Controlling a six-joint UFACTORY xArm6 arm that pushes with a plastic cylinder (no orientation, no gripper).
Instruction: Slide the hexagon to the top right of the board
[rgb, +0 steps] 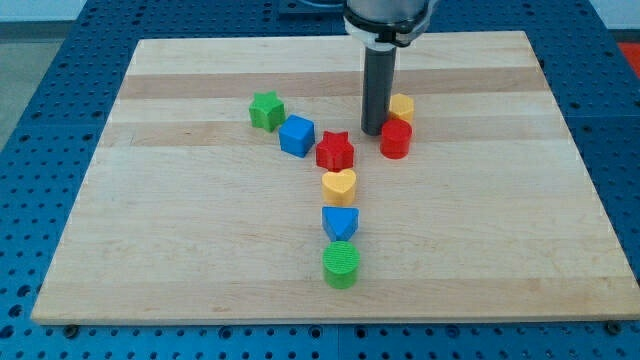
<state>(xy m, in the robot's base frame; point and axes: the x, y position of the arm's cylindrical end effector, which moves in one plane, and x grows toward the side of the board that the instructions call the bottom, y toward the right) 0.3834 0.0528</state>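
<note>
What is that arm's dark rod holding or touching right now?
No pincer: my tip holds nothing, resting on the wooden board just left of the yellow hexagon block and red cylinder block.

bench (200, 280): pale wood | far centre: yellow hexagon (402, 105) touching red cylinder (396, 139) | left: green star (266, 110), blue cube (297, 135) | centre: red star (335, 151), yellow heart (339, 185) | near: blue block (340, 222), green cylinder (341, 263)

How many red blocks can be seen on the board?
2. The red star sits near the board's middle, between the blue cube and the yellow heart. The red cylinder is right of my tip, just below the yellow hexagon. None seems hidden.
</note>
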